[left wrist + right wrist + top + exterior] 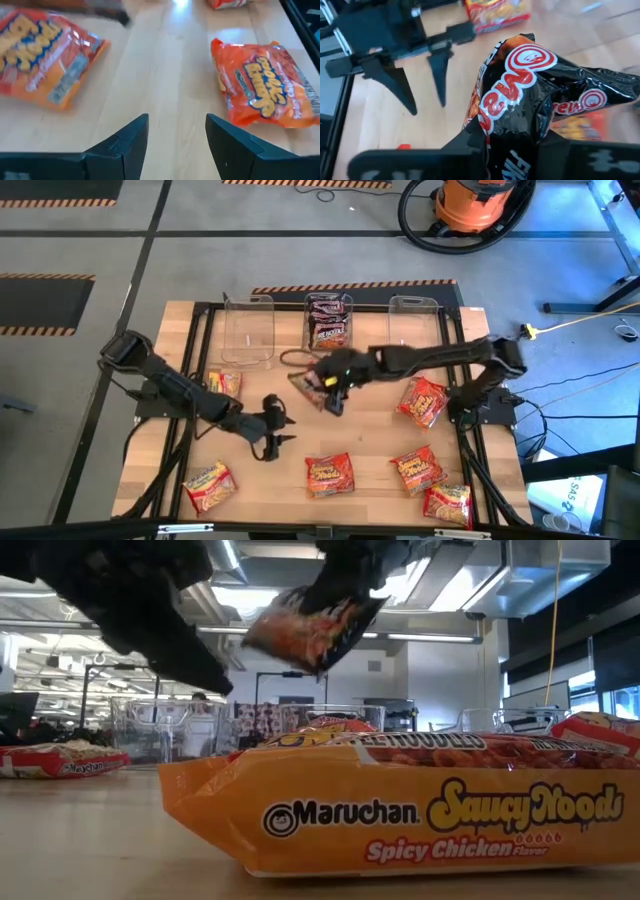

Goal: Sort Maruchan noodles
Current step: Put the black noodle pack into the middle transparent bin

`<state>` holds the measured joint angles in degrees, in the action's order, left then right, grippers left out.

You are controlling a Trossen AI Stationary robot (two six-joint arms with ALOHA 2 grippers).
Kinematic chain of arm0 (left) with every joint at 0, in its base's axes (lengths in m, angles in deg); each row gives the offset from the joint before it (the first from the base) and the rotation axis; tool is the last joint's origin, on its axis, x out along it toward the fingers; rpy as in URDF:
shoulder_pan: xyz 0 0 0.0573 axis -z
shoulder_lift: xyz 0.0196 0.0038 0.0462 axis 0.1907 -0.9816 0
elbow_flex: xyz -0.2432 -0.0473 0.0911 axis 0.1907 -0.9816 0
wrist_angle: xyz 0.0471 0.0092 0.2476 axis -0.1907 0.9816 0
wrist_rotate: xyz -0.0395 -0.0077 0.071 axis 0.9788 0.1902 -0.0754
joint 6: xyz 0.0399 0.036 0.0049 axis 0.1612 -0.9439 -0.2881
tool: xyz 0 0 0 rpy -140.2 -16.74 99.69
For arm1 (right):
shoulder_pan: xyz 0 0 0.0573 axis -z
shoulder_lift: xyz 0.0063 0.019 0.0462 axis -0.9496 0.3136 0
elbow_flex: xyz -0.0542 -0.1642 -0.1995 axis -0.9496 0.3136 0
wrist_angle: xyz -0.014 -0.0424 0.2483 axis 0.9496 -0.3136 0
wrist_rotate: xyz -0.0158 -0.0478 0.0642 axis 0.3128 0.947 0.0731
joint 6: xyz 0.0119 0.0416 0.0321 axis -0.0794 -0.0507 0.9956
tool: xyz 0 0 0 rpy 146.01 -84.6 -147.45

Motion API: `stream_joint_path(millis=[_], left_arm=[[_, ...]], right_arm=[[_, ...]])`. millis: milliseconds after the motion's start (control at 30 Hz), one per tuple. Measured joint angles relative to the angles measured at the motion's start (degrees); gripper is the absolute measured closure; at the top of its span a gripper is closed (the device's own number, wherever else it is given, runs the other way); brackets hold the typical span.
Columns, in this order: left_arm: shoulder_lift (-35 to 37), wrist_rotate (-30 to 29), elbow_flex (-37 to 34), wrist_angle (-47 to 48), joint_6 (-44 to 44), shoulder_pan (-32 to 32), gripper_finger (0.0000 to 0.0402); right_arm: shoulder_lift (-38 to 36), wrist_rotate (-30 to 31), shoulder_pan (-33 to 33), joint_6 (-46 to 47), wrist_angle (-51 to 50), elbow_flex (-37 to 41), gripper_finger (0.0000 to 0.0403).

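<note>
gripper [512,142] clamps black packet [530,100], logo showing.

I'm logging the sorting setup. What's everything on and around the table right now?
clear tubs: three, clear, along the table's far edge
tubbed dark packets: count unclear, dark, in the middle tub
packets: six, three red-orange, three yellow-and-red, loose on the table
dark packet: one, black with red print, lifted above the table
table: one, light wood
vacuum: one, orange, on the floor beyond
left gripper: open, empty, over the table
right gripper: shut on the dark packet
</note>
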<state>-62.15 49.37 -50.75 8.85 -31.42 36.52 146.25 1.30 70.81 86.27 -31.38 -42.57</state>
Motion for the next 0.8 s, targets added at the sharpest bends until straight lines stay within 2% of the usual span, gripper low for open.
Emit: stream_joint_path(millis=[167, 367, 567, 800], left_arm=[[-0.02, 5.65, -0.02, -2.89, -5.17, -3.95, 0.0209], [-0.02, 9.79, -0.02, -8.36, -13.08, -7.93, 0.0209], [-0.02, 11.45, -0.02, -11.15, -17.19, -10.31, 0.0209], [-0.02, 11.34, -0.02, -11.64, -21.7, -11.26, 0.0209]], right_arm=[[-4.58, -2.16, 4.95, -6.2, -3.11, 0.0, 0.0355], [-6.89, -5.84, 12.71, -14.31, -4.01, -0.02, 0.0355], [-7.12, -6.87, 20.79, -27.43, -3.22, 0.0, 0.0354], [-6.79, -4.94, 25.09, -38.43, -0.22, 0.0, 0.0354]])
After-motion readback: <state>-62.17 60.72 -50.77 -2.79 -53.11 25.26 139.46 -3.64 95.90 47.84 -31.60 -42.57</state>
